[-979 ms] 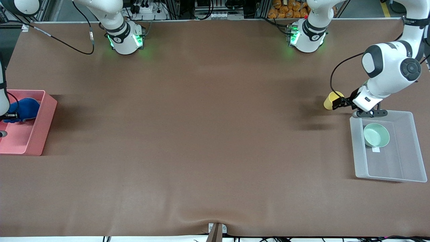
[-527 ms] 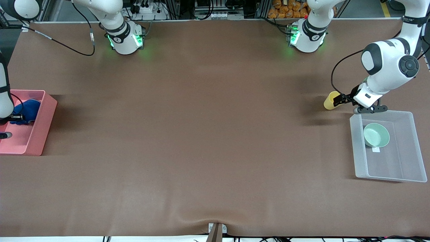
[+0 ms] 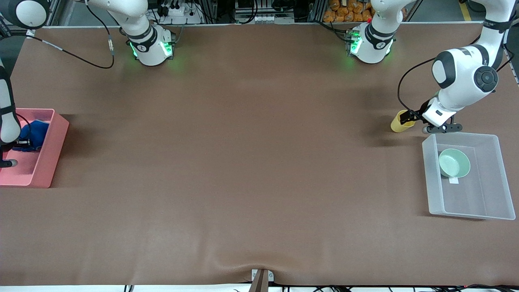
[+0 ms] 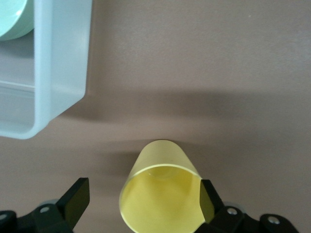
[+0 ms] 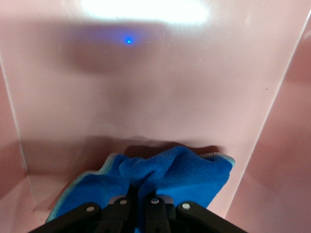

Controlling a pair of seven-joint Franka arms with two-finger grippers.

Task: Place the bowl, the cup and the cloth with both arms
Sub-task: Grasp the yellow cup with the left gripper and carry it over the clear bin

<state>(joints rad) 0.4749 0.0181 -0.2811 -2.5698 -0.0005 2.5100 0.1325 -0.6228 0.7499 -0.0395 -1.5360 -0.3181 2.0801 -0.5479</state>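
Observation:
The yellow cup point(image 3: 399, 121) stands on the table beside the clear bin point(image 3: 498, 178), at the left arm's end. My left gripper point(image 3: 407, 118) is open with the cup point(image 4: 160, 194) between its fingers; one finger point(image 4: 206, 199) is at the rim, the other stands apart. The mint-green bowl point(image 3: 454, 162) lies in the clear bin; its edge shows in the left wrist view point(image 4: 12, 19). My right gripper point(image 3: 21, 142) is shut on the blue cloth point(image 3: 35, 130) inside the pink bin point(image 3: 52, 150). The cloth point(image 5: 184, 174) hangs bunched from the right gripper point(image 5: 146, 196) over the bin floor.
The clear bin's corner point(image 4: 58, 73) is close beside the cup. The pink bin's walls point(image 5: 286, 145) rise around the cloth. The two arm bases point(image 3: 152, 46) stand at the table's edge farthest from the front camera. A small clamp point(image 3: 261, 278) sits at the nearest edge.
The left arm's wrist and elbow have shifted toward the bases; the cup stays in place. The right arm has moved lower over the pink bin.

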